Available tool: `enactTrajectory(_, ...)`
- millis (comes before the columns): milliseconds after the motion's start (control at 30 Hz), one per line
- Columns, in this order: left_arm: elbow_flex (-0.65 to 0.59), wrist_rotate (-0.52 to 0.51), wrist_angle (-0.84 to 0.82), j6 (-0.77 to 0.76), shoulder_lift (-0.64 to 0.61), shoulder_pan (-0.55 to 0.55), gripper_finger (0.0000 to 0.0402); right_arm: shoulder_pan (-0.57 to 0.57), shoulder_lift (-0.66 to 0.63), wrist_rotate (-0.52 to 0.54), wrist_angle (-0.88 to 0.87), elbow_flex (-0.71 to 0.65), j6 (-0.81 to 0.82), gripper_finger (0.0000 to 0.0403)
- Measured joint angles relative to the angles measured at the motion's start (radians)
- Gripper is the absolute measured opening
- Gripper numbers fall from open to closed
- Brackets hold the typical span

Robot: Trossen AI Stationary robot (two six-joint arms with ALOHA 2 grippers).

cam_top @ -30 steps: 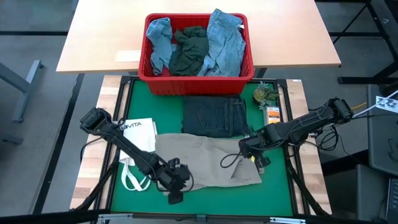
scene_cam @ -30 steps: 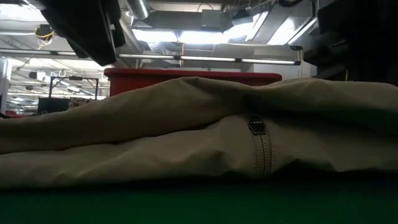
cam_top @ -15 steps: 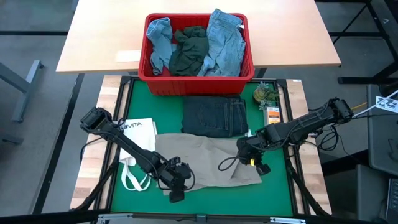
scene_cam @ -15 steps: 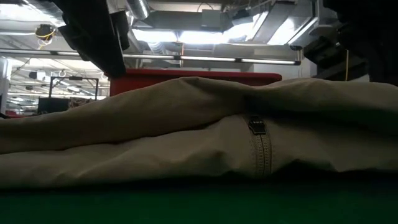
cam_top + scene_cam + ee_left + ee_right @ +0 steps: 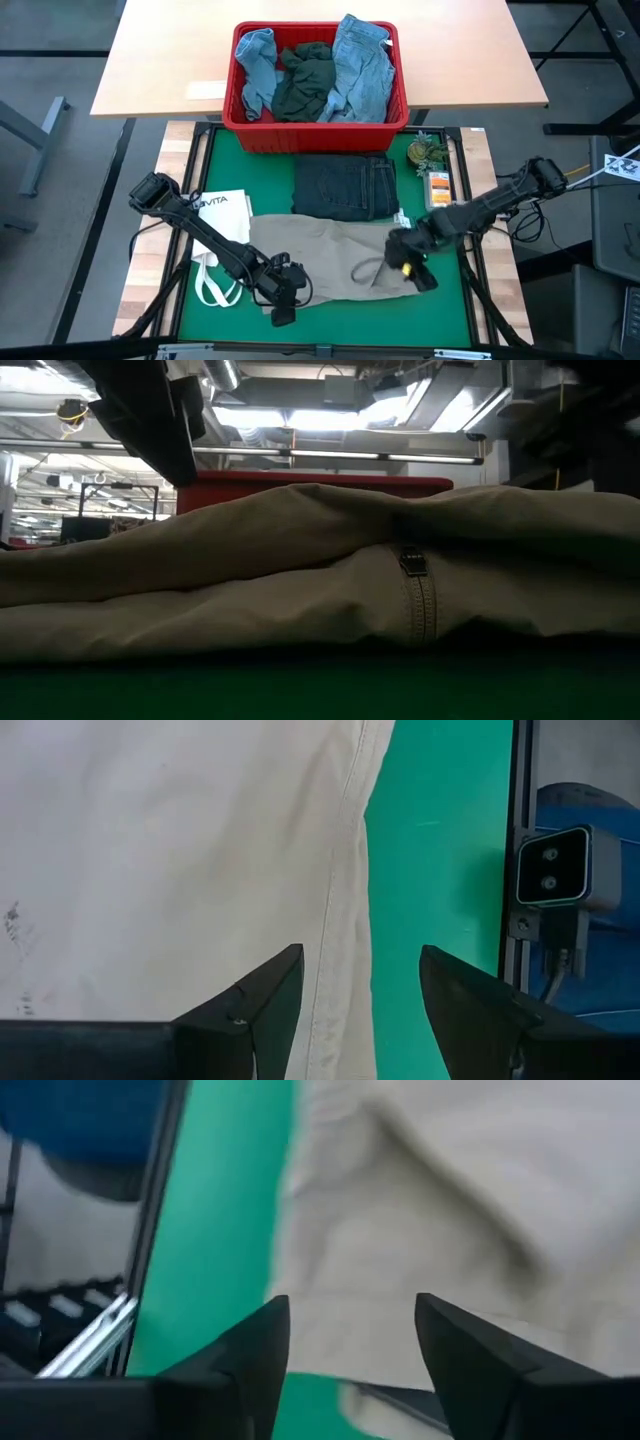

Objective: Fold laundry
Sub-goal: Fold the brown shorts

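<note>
Khaki cloth, the beige garment (image 5: 335, 262), lies spread flat across the near half of the green mat (image 5: 450, 310). At its near left edge the left gripper (image 5: 283, 305) hangs with fingers (image 5: 250, 1005) spread apart, holding nothing. At its right edge the right gripper (image 5: 415, 270) is likewise wide open and empty. Just beyond lie folded dark jeans (image 5: 345, 186). Farthest, a red basket (image 5: 315, 130) holds light blue and dark green pieces.
</note>
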Motion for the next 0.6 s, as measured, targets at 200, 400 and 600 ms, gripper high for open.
enactTrajectory(200, 0.000, -0.001, -0.001, 0.000, 0.000, 0.001, 0.0195, 0.171, 0.018, 0.104, 0.073, 0.000, 0.000, 0.0232)
enactTrajectory(400, 0.000, -0.005, -0.005, 0.000, 0.000, 0.001, 0.0195, 0.324, 0.048, 0.314, 0.094, -0.001, -0.002, 0.0223)
enactTrajectory(600, 0.000, -0.008, -0.005, 0.000, 0.000, 0.001, 0.0195, 0.403, 0.104, 0.403, 0.095, -0.001, 0.069, 0.0212)
